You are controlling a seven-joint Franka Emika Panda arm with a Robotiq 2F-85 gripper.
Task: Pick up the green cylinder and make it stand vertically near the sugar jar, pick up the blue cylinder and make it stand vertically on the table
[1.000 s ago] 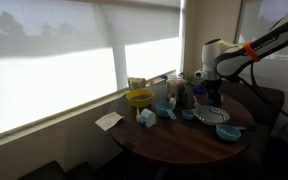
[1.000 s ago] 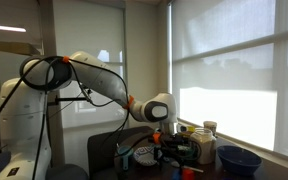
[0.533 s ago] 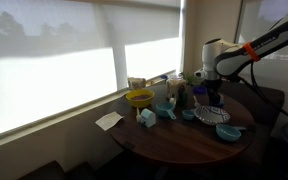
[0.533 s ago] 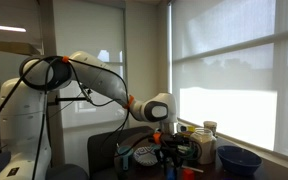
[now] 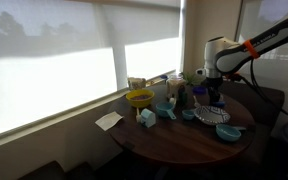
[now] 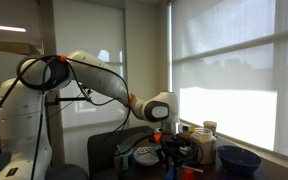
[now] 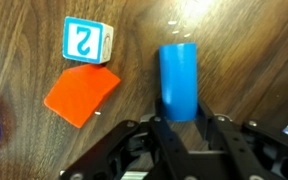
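Wrist view: from the left lie a white letter block with a blue figure, a flat orange piece just below it, then the blue cylinder, on its side on the dark wooden counter.

The step in hand looks like the grasp on the blue cylinder. To do it well, the tool should close squarely across the round sides, centred so the cylinder does not roll or squirt out. It should then lift clear of the orange piece before turning the cylinder upright and setting its flat end down on bare counter.

The cylinder's near end sits between the tool's two fingers, its length running straight away from them. The jaws stand close on either side, clenched on it. The green cylinder can be made out in the exterior views.
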